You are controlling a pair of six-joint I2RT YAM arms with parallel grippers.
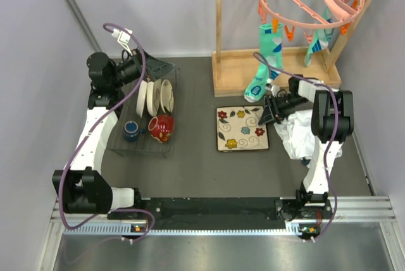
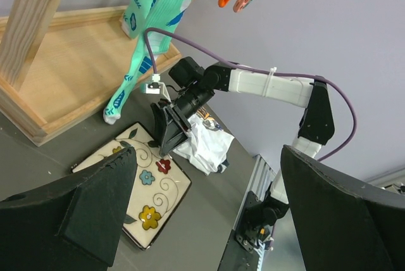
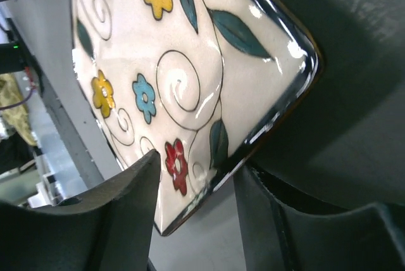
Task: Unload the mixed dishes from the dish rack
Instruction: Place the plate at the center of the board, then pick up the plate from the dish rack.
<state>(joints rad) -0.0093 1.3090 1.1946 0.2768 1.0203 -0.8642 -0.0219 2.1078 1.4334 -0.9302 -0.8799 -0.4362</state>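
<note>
**Square plate flat on the surface; rack load not yet lifted**

Top view. Flat on the surface (image 1: 202, 170), right of centre: square cream floral plate (image 1: 242, 129), well apart from the dish rack (image 1: 144, 119). At its far right corner: right hand (image 1: 269, 113). In the rack: large cream dishes (image 1: 154, 97) upright between the tines, with the dark blue mug (image 1: 131, 130) and red patterned mug (image 1: 161, 127) nearer the arms. Above the rack's far end: left hand (image 1: 157, 68), spread wide, holding nothing.

Left wrist view. Own fingers (image 2: 95, 207) far apart, nothing between them. Beyond them, right hand at the plate's rim, white cloth (image 2: 205, 147) just beside.

Right wrist view. Plate corner between the fingers (image 3: 120, 220). Jaws partway apart, straddling the rim. No clamp visible; contact not resolvable.

Handling, as a judgement. Glazed ceramic: stiff, breakable, slick under the pads, probably of moderate weight. Best hold on the upright dishes likely the top rim, pinched across the thickness; on the mugs, the wall at the lip. Slow, straight lift advisable to clear the tines.
</note>
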